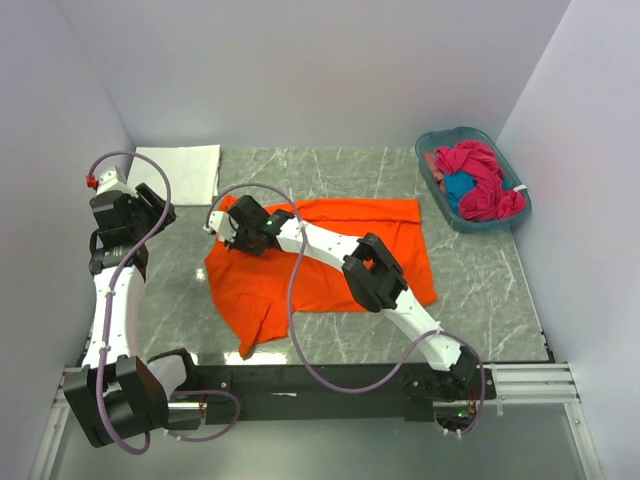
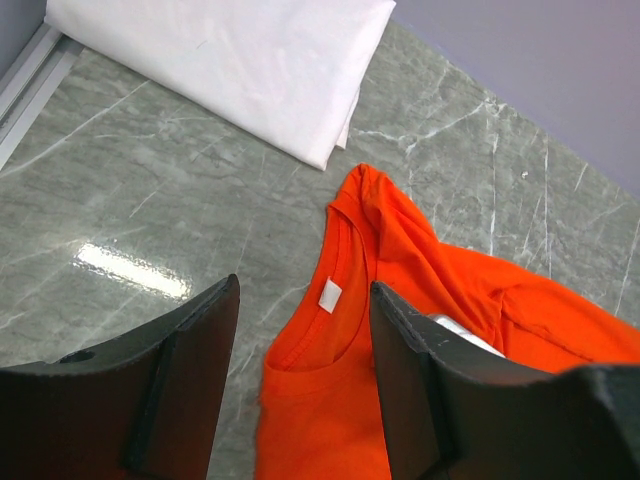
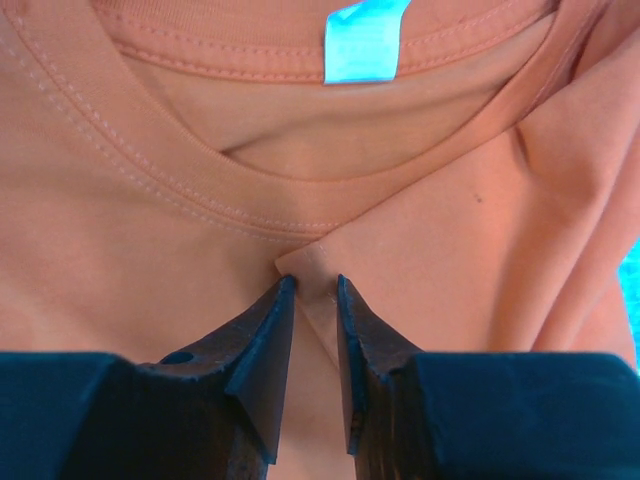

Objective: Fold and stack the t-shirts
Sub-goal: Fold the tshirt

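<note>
Top external: basket (image 1: 462, 131), seemingly magenta t-shirts (image 1: 482, 172)

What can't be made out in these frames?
Top view: the right gripper fingertips, hidden under its wrist.
Top view: how many shirts sit in the basket; they are tangled.
Left wrist view: most of the orange shirt, cut off by frame edges and the left gripper.
Right wrist view: anything past the collar; cloth fills it.
</note>
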You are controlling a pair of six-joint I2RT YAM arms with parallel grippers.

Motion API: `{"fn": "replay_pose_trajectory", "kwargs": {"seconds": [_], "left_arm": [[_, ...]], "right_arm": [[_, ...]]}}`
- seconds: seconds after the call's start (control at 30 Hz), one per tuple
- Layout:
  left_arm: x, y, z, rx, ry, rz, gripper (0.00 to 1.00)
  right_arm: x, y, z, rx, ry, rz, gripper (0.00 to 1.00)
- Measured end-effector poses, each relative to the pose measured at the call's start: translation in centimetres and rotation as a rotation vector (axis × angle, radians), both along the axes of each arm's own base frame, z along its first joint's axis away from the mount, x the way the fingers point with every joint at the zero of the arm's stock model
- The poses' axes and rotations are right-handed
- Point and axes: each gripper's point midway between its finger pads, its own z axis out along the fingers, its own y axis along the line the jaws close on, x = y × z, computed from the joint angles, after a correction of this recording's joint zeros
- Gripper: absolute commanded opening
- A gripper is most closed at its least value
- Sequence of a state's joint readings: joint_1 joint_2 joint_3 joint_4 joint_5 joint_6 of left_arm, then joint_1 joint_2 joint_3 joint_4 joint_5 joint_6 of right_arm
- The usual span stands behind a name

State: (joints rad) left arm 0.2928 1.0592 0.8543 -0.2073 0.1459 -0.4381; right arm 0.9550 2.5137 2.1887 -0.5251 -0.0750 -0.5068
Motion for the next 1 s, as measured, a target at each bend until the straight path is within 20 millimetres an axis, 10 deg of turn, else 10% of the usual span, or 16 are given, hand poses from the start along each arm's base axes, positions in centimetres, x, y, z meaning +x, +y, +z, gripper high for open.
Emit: {"fn": "replay_pose_trajectory", "kwargs": {"seconds": [0.17, 0.6, 1.0], "left_arm": [[0.0, 0.0, 0.0, 0.0, 0.0, 0.0, 0.61], [0.0, -0.1, 0.0, -0.003, -0.002, -0.007, 0.6], [0.0, -0.3, 0.0, -0.005, -0.002, -0.013, 0.61]], "right_arm": [[0.1, 0.2, 0.3, -0.005, -0.007, 0.0, 0.03], [-0.3, -0.2, 0.2, 0.0, -0.005, 0.008, 0.0], [-0.8, 0.1, 8.5, 0.144, -0.049, 0.014, 0.0]]}}
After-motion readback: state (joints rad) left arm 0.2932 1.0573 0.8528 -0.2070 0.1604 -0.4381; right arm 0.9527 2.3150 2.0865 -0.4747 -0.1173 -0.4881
